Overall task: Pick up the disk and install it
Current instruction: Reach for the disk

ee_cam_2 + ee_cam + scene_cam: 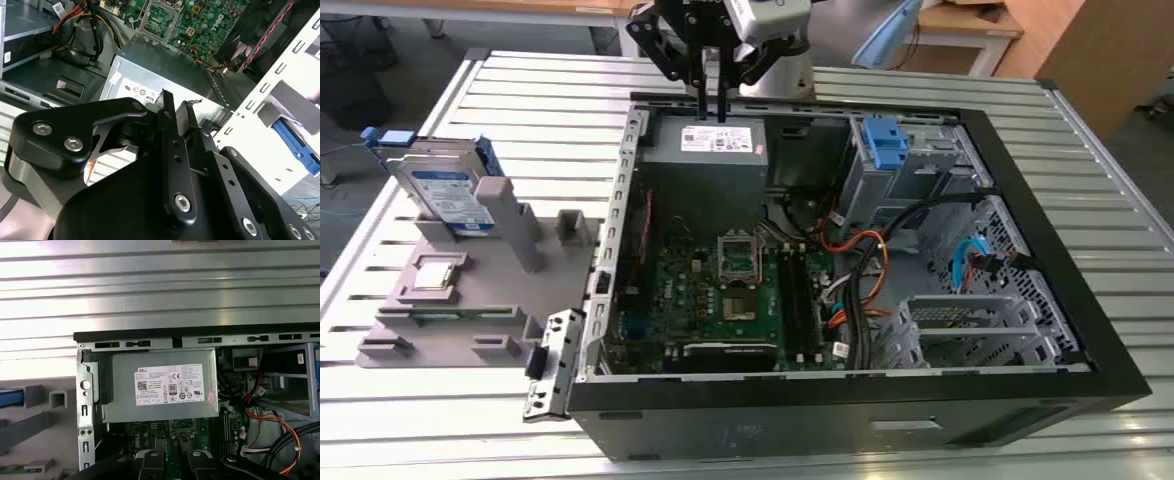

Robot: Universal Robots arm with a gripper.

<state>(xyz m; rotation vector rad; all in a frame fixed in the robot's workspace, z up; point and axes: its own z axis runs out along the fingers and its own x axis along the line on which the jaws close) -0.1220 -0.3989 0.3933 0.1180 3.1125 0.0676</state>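
Disk (443, 188): on end in grey holder (467, 300), long axis upright, at worktop (520, 90) edge.
Gripper (714, 118): slightly open, empty, over grey box (707, 152).

Table: silver metal table with long ridges (534, 90)
On it: open black computer case (854, 420); flat grey plastic holder (480, 300) just beside it

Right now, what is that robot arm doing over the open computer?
The robot's job is to put a disk into the computer, but it hasn't picked it up yet. Its gripper hangs above the grey box with a white label at the back of the open computer case, fingers close together and holding nothing. The disk, in its blue frame, stands upright in a grey stand outside the case, on the exterior view's left.
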